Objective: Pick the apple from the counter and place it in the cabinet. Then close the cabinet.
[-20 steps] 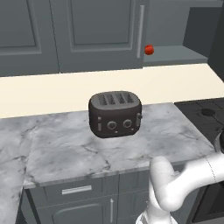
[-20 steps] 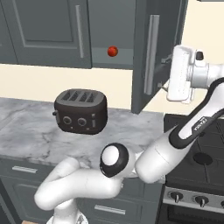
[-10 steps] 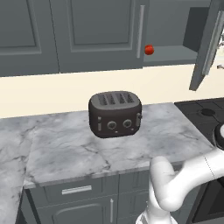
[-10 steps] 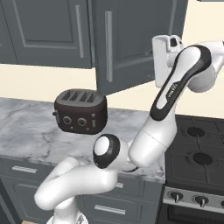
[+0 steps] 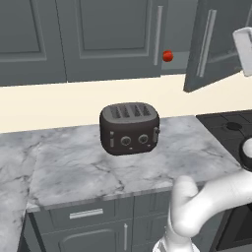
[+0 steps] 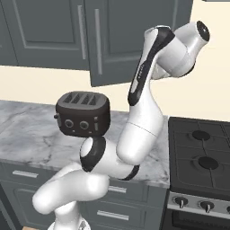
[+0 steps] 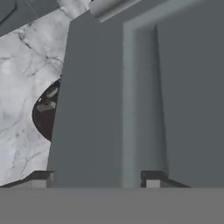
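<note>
Item: small round red-orange apple (image 5: 168, 56). Inside the dark grey wall cabinet with two panelled doors (image 5: 110, 37), at its lower edge, showing in the gap between the doors at about 1 o'clock from the toaster in the left base view. Same spot as half a second ago.

Item: right-hand cabinet door with its long silver bar handle (image 5: 205, 43). Half a second ago it stood at the far right of the left base view; it now hangs nearer the apple, narrowing the gap, though still ajar. In the right base view it has swung across to meet the left door and hides the opening.

Item: my claw (image 7: 97, 177). Its two dark tips stand apart, released, grasping nothing, with the grey door panel close before them. Whether they touch the panel I cannot tell. My arm has followed the door leftward since the earlier frame.

Item: dark four-slot toaster with front dials (image 5: 130, 128). Upright on the grey-white veined marble worktop (image 5: 74, 167), unmoved.

Item: black stovetop (image 6: 201, 152). At 3 o'clock of the worktop.
</note>
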